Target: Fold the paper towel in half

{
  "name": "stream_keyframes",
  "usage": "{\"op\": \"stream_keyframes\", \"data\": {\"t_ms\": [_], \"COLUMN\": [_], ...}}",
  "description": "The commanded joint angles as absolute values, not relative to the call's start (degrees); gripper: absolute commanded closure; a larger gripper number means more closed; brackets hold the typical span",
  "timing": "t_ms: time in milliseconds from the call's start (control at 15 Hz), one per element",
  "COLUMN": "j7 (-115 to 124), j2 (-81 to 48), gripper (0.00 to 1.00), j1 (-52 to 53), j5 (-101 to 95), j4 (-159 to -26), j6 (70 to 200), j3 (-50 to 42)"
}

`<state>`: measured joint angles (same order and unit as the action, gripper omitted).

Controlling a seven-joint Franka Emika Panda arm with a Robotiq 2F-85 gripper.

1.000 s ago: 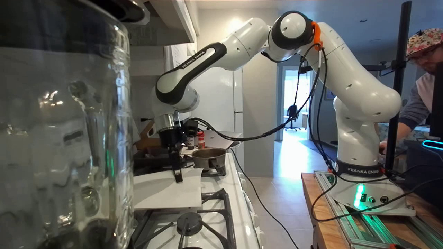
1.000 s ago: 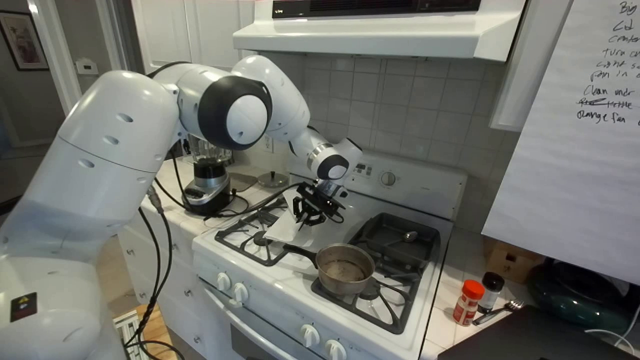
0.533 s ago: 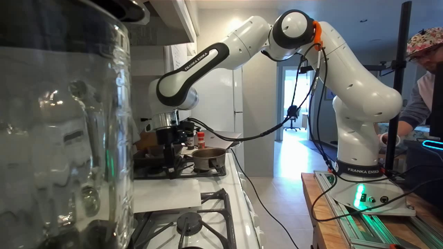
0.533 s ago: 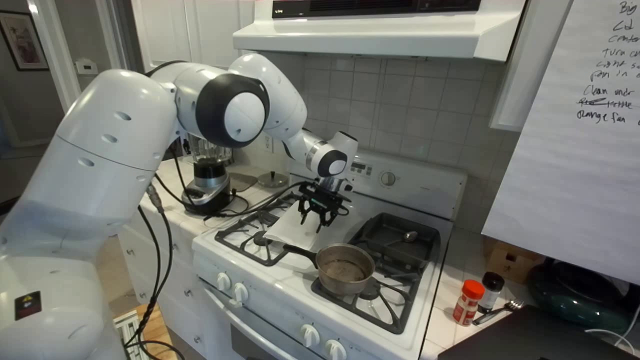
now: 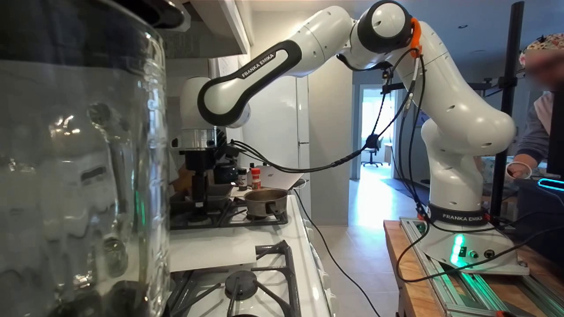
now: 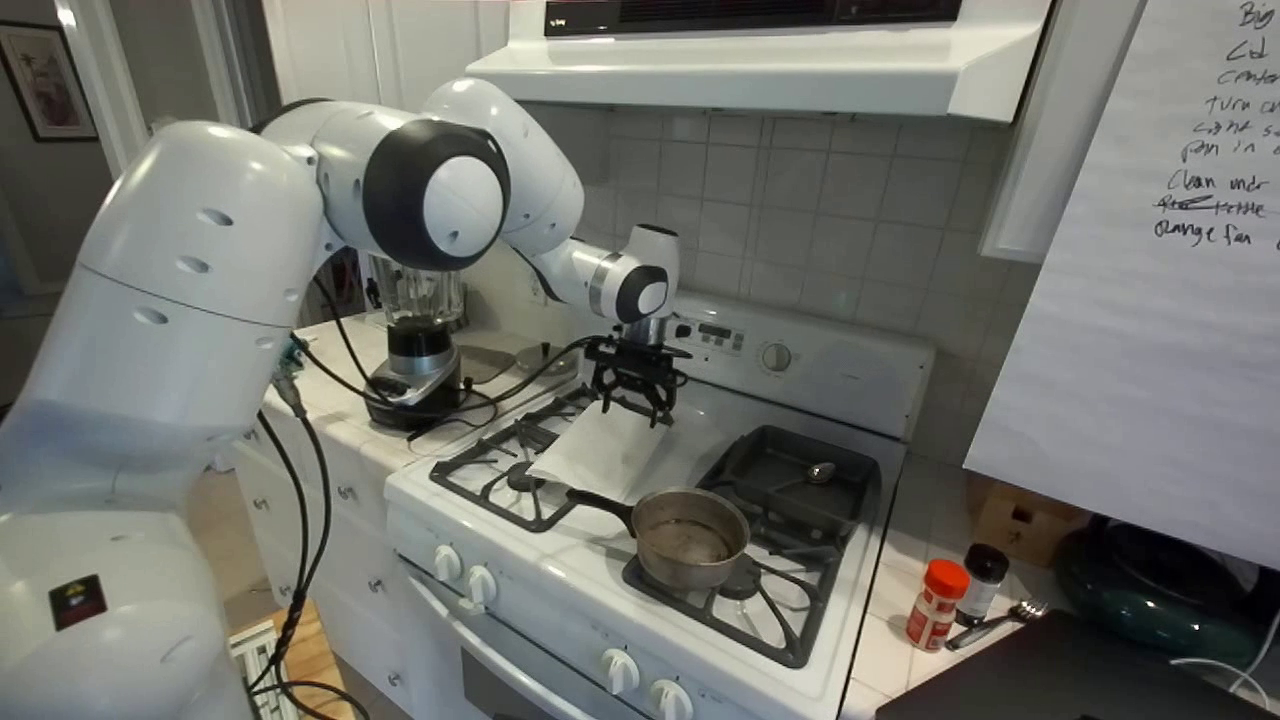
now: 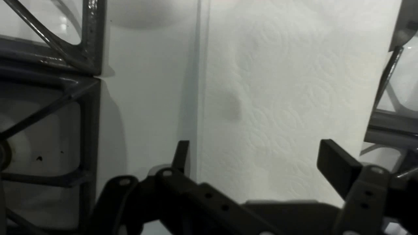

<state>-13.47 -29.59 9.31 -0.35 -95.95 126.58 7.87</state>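
Observation:
The paper towel (image 6: 600,455) is a white sheet lying flat across the middle of the stove top, reaching over part of a burner grate; an exterior view shows its edge (image 5: 211,253) from the side. Embossed patterns show on the towel (image 7: 287,98) in the wrist view, with two close parallel lines along its left edge. My gripper (image 6: 633,413) hangs above the towel's far end, apart from it. In the wrist view the gripper (image 7: 256,151) is wide open, nothing between its fingers; one finger (image 7: 181,155) sits just left of the towel's left edge, the other over the sheet.
A small pot (image 6: 690,540) stands on the front burner, its handle pointing toward the towel. Behind it is a dark roasting pan (image 6: 790,475) with a spoon. Black burner grates (image 5: 282,255) flank the sheet. A blender (image 6: 418,370) stands on the counter; the range hood (image 6: 760,75) overhangs.
My gripper has opened, let go of the towel and risen toward the back of the stove. The towel's raised corner has dropped, and the sheet now lies flatter.

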Motion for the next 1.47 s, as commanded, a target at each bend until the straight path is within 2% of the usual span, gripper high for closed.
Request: {"op": "stream_keyframes", "data": {"t_ms": [0,733,1400], "j7": [-9.84,10.95,20.66], "j2": [-27.13,-8.0,16.41], "gripper": [0.0,0.0,0.0], "j1": [11.2,16.54,14.8], "j5": [-1.91,-7.59,-9.17], "j4": [-99.54,-115.3,-135.18], "j6": [130.12,127.97,123.94], "j3": [8.46,7.86,12.56]}}
